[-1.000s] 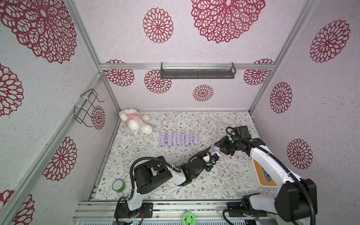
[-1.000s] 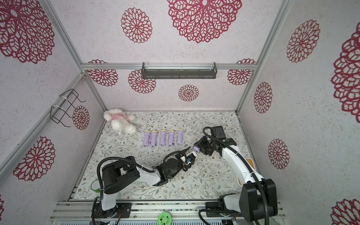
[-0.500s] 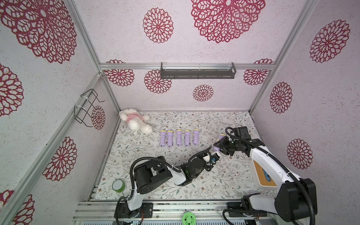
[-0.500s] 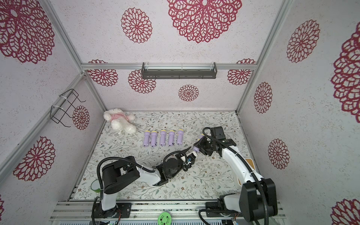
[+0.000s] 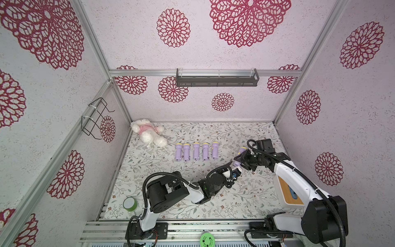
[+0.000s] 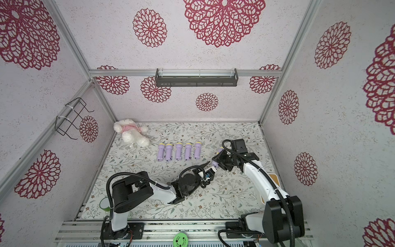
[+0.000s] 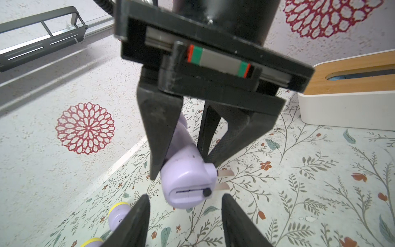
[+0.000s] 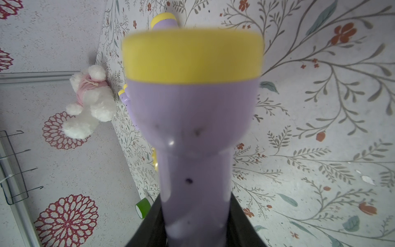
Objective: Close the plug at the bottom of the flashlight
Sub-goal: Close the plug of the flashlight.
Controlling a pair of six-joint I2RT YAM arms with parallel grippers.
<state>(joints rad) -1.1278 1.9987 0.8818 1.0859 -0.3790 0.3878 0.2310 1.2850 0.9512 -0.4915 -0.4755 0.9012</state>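
The floral surface (image 5: pixel 235 205) carries everything, and both arms meet above its middle. A white box with a wooden top (image 7: pixel 352 85) lies behind the right gripper, under that arm. A white plush toy (image 5: pixel 148 132) in a pink top lies well apart from both grippers, in the far corner on the left gripper's side.

The right gripper (image 5: pixel 241 160) is clamped on the body of a purple flashlight (image 7: pixel 186 181), holding it tilted above the surface. Its yellow-ringed head (image 8: pixel 192 55) points away from the left gripper and its base points toward it.

The left gripper (image 5: pixel 233 169) is spread. Its two fingers (image 7: pixel 136 218) stand on either side of the flashlight's base without pressing on it.

A row of five more flashlights (image 5: pixel 195 151) lies flat, beyond the left gripper and to the side of the right one. A green tape roll (image 5: pixel 130 203) sits far back from the left gripper, near that arm's base.

The plug (image 7: pixel 223 173) is two pale prongs. They stick out sideways from the flashlight's base, just past the right gripper's fingertip.
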